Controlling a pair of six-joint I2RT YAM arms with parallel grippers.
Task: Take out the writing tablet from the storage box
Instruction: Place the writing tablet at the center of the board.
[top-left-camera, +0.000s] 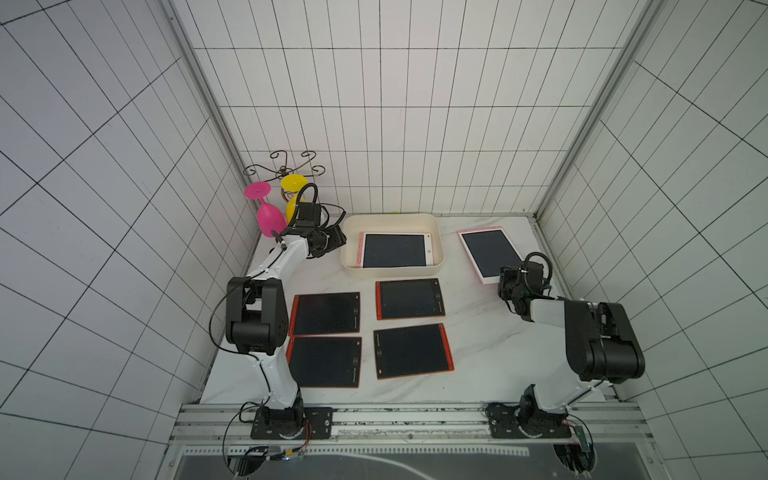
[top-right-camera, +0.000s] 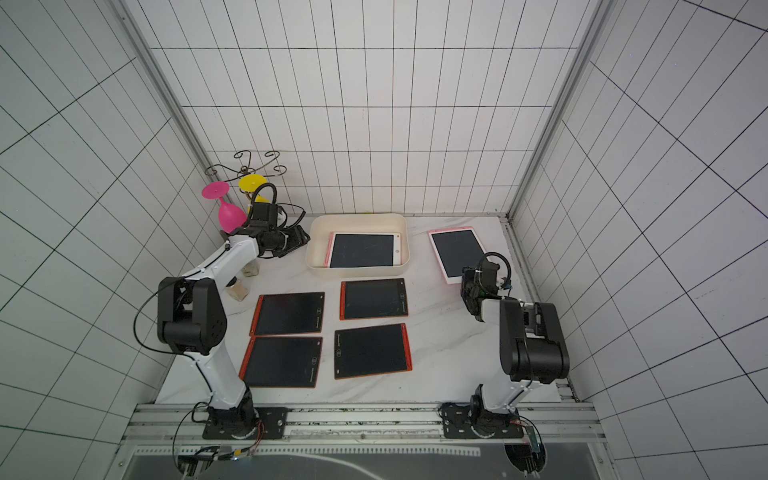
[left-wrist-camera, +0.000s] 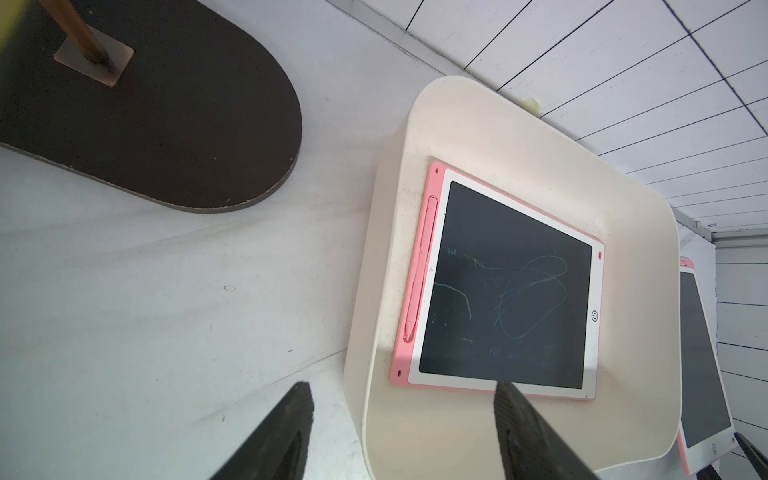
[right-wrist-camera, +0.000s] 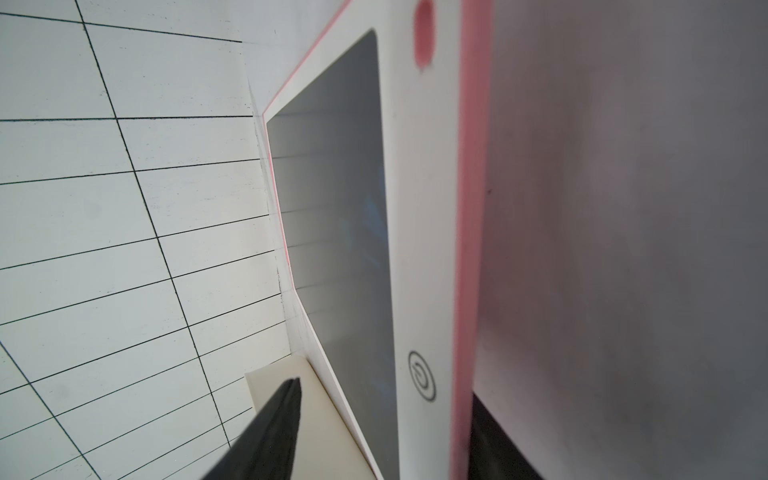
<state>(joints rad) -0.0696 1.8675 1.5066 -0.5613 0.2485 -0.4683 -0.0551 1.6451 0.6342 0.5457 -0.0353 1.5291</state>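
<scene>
White links (top-left-camera: 286, 254), black joints (top-left-camera: 257, 316), looped cables (top-left-camera: 306, 185), black left pincer (left-wrist-camera: 402, 386)

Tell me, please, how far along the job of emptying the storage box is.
Looks done: one pink-edged white writing tablet lies on the white table beside the cream-white plastic storage box. In hand: the open right tool straddles that tablet's near edge, not pinching it. To do: a second pink-edged tablet lies flat in the box, with the open left tool hovering at the box's outer wall.

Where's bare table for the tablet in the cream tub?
Near right: bare white marble table between the black orange-edged tablets and the right arm. Crowded: those tablets left and centre; a pink-white tablet far right beside the cream plastic storage box.
</scene>
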